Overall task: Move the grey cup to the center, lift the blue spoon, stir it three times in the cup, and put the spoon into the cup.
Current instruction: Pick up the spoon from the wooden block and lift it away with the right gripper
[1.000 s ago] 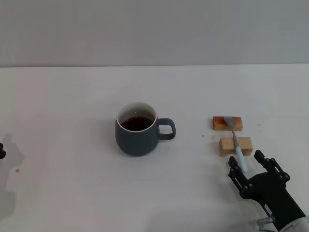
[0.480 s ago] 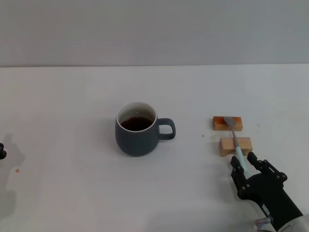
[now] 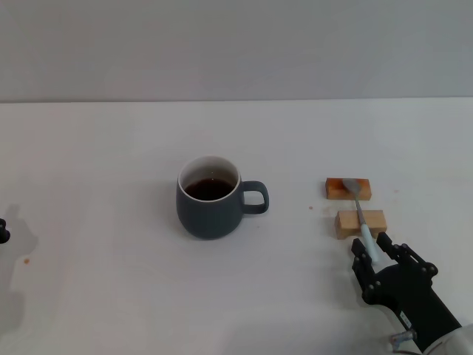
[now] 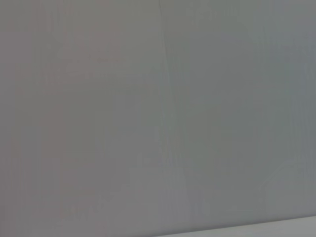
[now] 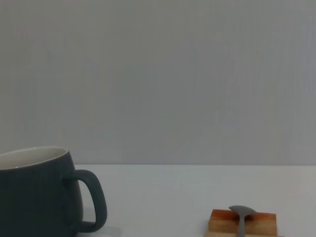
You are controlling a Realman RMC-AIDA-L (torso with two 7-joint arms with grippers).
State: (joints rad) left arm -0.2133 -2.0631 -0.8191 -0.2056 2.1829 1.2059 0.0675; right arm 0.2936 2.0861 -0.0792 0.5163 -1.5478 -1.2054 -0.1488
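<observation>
The grey cup (image 3: 210,211) stands upright mid-table with dark brown liquid inside and its handle pointing right. It also shows in the right wrist view (image 5: 34,192). The blue spoon (image 3: 362,219) lies across two wooden blocks to the cup's right, bowl on the far block and pale handle toward me. Its bowl shows in the right wrist view (image 5: 241,213). My right gripper (image 3: 372,251) is at the table's front right, with its fingers closing on either side of the handle's end. A bit of my left gripper (image 3: 2,232) shows at the left edge, parked.
Two small wooden blocks hold the spoon: the far one (image 3: 347,188) with a reddish top and the near one (image 3: 361,223). The far block also shows in the right wrist view (image 5: 243,223). The white table (image 3: 111,163) meets a grey wall behind.
My right gripper's fingers are closing in from a wide spread onto the spoon's handle end. The cup and spoon have not moved.
</observation>
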